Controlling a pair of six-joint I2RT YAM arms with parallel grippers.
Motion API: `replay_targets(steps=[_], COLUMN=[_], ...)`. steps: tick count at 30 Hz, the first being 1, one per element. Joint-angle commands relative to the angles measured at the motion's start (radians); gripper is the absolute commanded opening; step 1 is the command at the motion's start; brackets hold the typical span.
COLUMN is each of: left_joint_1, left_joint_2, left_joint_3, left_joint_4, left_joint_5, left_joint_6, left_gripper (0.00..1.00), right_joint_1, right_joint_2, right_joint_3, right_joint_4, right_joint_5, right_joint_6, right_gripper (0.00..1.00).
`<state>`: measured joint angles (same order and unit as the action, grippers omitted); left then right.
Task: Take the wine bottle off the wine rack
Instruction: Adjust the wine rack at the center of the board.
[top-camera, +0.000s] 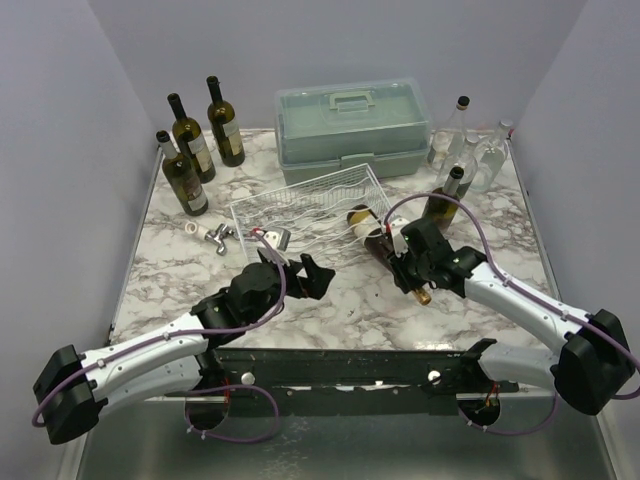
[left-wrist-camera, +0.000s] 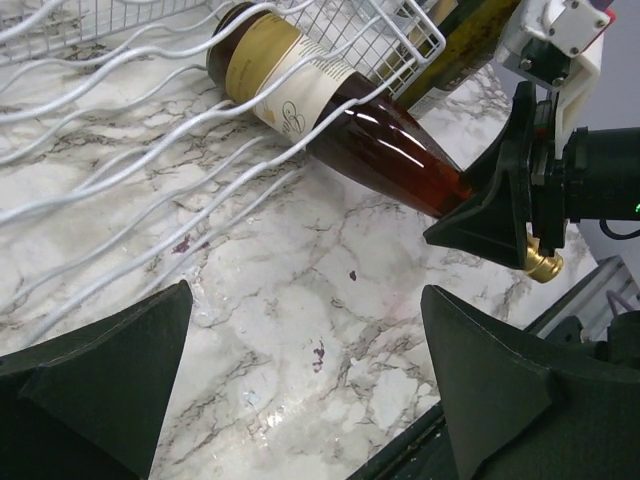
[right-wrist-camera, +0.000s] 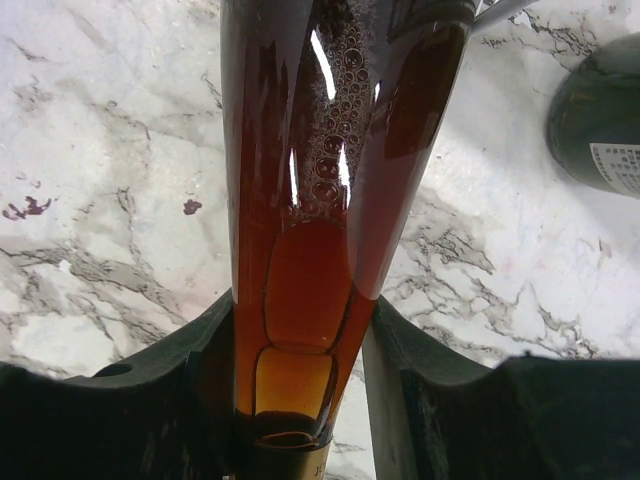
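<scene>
Right claw (right-wrist-camera: 300, 345) closed tight on the neck of the wine bottle (top-camera: 375, 240); left claw (left-wrist-camera: 310, 375) spread wide and holding nothing.
The right claw's dark fingers (right-wrist-camera: 195, 350) press the amber neck from both sides, close to the gold cap (left-wrist-camera: 545, 263); the bottle lies slanted, its labelled body resting on the wires at the right end of the white wine rack (top-camera: 290, 212), its neck jutting past the rack's near edge over the marble bench (top-camera: 350, 310); the left claw hovers over the bench just beside the rack's near side; a grey-green case (top-camera: 350, 125) sits behind the rack; a dark bottle (top-camera: 445, 195) stands to the right.
</scene>
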<state>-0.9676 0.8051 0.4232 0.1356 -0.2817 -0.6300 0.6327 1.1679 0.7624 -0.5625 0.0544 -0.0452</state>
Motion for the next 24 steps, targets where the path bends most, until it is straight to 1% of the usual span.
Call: replay_targets(steps=[1,6,8,12,15,16,19,24], left_joint_1=[0.006,0.006,0.006,0.006,0.006,0.006,0.006,0.006], left_joint_2=[0.047,0.070,0.080,0.139,0.195,0.217,0.282,0.374], left_joint_3=[0.070,0.106,0.116,0.145,0.171,0.178,0.212,0.264], left_joint_4=[0.029,0.030,0.030,0.029,0.029,0.031,0.029,0.029], left_joint_5=[0.026,0.098,0.109,0.122,0.133,0.132,0.107,0.101], left_joint_6=[0.133,0.275,0.334,0.472,0.560,0.585,0.665,0.724], left_gripper=[0.98,0.97,0.96,0.93,0.91,0.91,0.91,0.90], right_joint_1=[0.013,0.013,0.013,0.013,0.012,0.012,0.012,0.006], right_joint_2=[-0.021,-0.032,-0.043,-0.074,-0.102,-0.115,-0.156,-0.232], right_joint_3=[-0.022,-0.096,-0.124,-0.189,-0.227,-0.238,-0.267,-0.293], right_joint_4=[0.148,0.214,0.246,0.309,0.321,0.323,0.318,0.291], right_joint_5=[-0.075,-0.073,-0.070,-0.059,-0.059,-0.037,-0.017,-0.017], right_joint_6=[-0.148,-0.251,-0.282,-0.339,-0.371,-0.382,-0.417,-0.453], right_gripper=[0.00,0.00,0.00,0.00,0.00,0.00,0.00,0.00])
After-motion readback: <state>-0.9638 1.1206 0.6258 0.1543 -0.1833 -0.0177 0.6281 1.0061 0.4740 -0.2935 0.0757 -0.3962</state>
